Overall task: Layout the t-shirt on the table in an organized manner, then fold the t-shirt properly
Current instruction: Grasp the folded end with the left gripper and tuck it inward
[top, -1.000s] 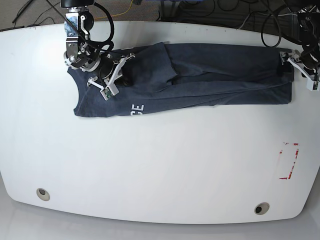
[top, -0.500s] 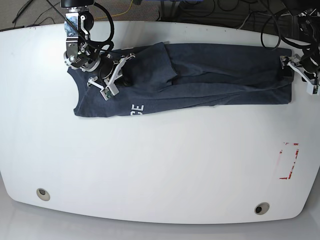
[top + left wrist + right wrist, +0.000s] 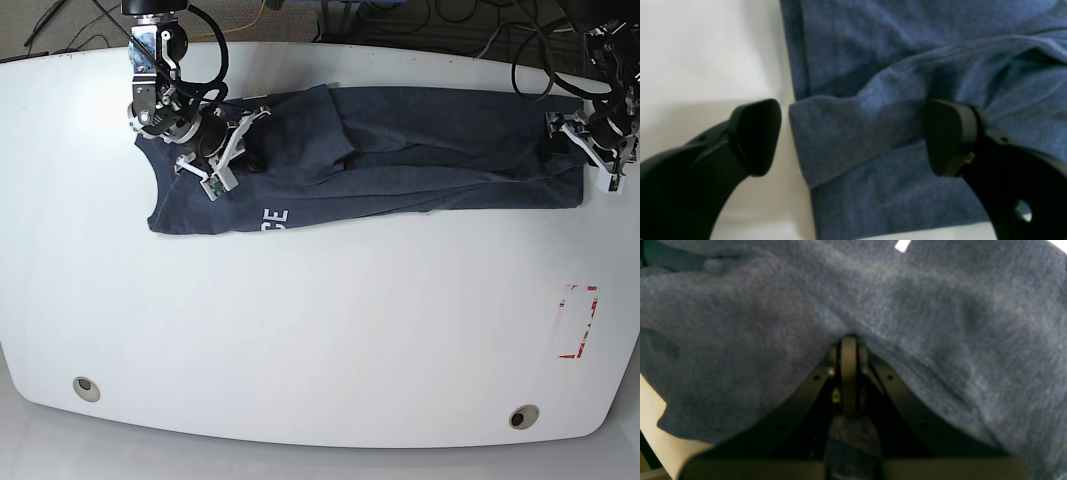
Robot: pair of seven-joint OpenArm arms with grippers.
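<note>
While left gripper (image 3: pixel 853 140) straddles t-shirt (image 3: pixel 907 83) hem, right gripper (image 3: pixel 849 350) pinches cloth.

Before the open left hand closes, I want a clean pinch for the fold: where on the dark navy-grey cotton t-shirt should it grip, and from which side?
Probably the folded-over hem corner of the dark navy-grey cotton t-shirt, approached from the bare white table side. That flap lies doubled and raised at the cloth's edge, already between the open left hand fingers, so one can likely slip under it.
</note>
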